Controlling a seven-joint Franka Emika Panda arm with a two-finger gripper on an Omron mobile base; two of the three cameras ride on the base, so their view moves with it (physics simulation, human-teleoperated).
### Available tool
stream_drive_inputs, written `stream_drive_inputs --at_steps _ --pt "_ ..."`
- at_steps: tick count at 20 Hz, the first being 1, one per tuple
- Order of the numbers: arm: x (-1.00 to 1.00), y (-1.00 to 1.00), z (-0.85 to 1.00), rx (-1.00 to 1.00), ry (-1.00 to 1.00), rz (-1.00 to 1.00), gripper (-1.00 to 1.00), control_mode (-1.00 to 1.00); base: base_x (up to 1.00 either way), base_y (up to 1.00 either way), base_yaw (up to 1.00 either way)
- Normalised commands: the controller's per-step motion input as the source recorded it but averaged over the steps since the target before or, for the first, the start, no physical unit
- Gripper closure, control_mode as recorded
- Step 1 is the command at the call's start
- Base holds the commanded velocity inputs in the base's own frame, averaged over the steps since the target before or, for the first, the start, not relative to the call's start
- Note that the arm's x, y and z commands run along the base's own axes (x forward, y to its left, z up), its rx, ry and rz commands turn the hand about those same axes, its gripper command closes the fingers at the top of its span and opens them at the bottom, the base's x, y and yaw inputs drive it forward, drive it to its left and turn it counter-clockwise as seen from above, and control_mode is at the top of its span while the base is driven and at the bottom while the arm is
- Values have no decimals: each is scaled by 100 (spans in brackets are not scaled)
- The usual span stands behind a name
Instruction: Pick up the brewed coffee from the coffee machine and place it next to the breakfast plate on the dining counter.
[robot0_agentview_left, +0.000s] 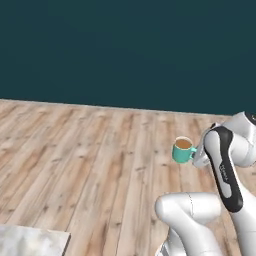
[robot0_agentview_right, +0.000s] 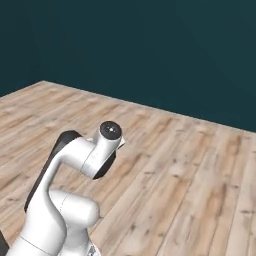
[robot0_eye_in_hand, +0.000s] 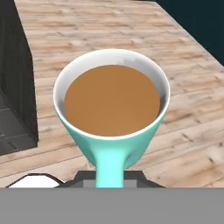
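- Beneath the jaws, well below them, ran the wooden plank floor (robot0_agentview_left: 90, 160), with a dark teal wall (robot0_agentview_left: 125, 50) far beyond; we judged that we were in transit across open room, with neither the plate nor the long counter ahead of the jaws.
- Off to the jaws' side, low in the left base view, we saw a corner of a marbled slab (robot0_agentview_left: 30, 242); we could not tell which counter it belonged to.
- To one side of the jaws in the hand view stood a black boxy body with a slatted grey surface at its foot (robot0_eye_in_hand: 13, 109); we took it for our own base, though too little showed for us to be sure.
- Behind the jaws our white arm (robot0_agentview_right: 75, 160) was folded back on itself, elbow high, which we judged kept the load close to the base while driving.
- Directly ahead of the jaws sat the brewed coffee (robot0_eye_in_hand: 111, 107), a teal mug off every surface, rim level and upright, brown liquid near the brim; we judged the level pose was meant to prevent a spill.
- Our gripper (robot0_agentview_left: 198, 155) met the mug at its handle (robot0_eye_in_hand: 109, 168), which ran straight back between the jaws; they stood narrow, clamped on that handle, so the cup hung forward of them and a tilt of the wrist could slop the coffee.
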Motion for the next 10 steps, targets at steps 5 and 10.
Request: stream_drive_inputs --at_steps 5,10 --pt "0 0 0 0 0 0 100 100 96 19 52" --pt "0 0 0 0 0 0 100 100 94 22 52"
